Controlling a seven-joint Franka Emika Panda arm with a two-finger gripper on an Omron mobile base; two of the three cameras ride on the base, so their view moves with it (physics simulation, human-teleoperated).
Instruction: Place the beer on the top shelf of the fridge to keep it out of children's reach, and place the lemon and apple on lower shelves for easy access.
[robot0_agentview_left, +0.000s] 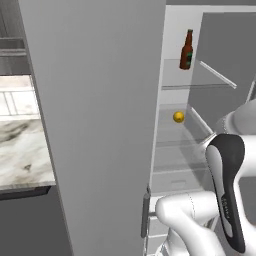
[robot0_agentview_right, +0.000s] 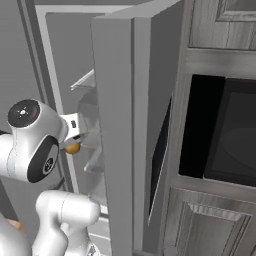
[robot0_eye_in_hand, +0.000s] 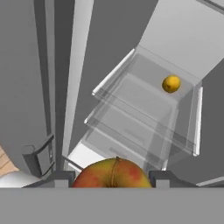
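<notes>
Tool (robot0_eye_in_hand: 112, 181) was closed on apple (robot0_eye_in_hand: 112, 173), held in front of open fridge (robot0_agentview_left: 100, 125), above lower shelves (robot0_eye_in_hand: 144, 122). Lemon (robot0_eye_in_hand: 171, 83) sat near back corner of one lower shelf. Beer (robot0_agentview_left: 186, 49) stood upright on top shelf (robot0_agentview_left: 175, 80), toward its back edge. To do well: bring apple in level over free shelf, away from lemon, release low so it did not roll off the front rim. Beer label was too small to read.

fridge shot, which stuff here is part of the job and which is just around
Job: tall light-grey fridge; dark brown glass beer bottle on the top glass shelf; small yellow lemon on a lower shelf; reddish-orange apple held in the gripper.
Around: marble counter; dark wall oven.
</notes>
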